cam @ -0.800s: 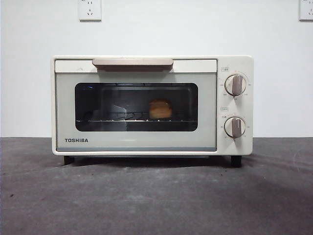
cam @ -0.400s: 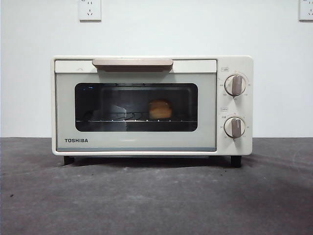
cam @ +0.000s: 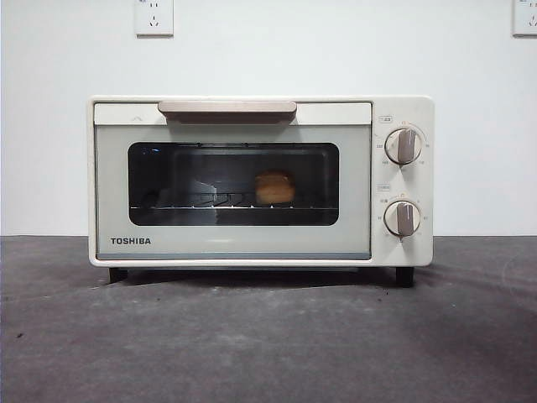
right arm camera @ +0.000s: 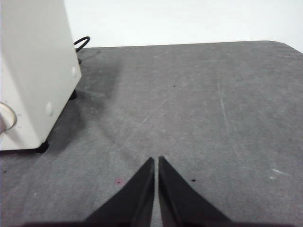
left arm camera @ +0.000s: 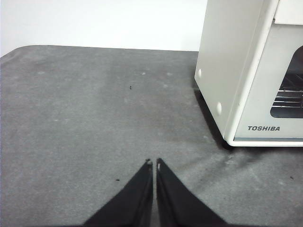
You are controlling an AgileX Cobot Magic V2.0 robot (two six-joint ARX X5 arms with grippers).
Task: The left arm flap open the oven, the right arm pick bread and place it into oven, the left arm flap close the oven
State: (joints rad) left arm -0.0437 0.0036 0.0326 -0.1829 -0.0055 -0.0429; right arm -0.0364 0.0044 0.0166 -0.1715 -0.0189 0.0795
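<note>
The oven stands squarely on the grey table, its door shut and its taupe handle running along the door's top edge; it looks heavy and rigid, and that bar is the natural place to hook it. Behind the glass, the bread sits on the wire rack, likely light, soft and easily crushed. The left gripper and right gripper hover over bare table on either side of the oven, jaws pressed together, holding nothing.
</note>
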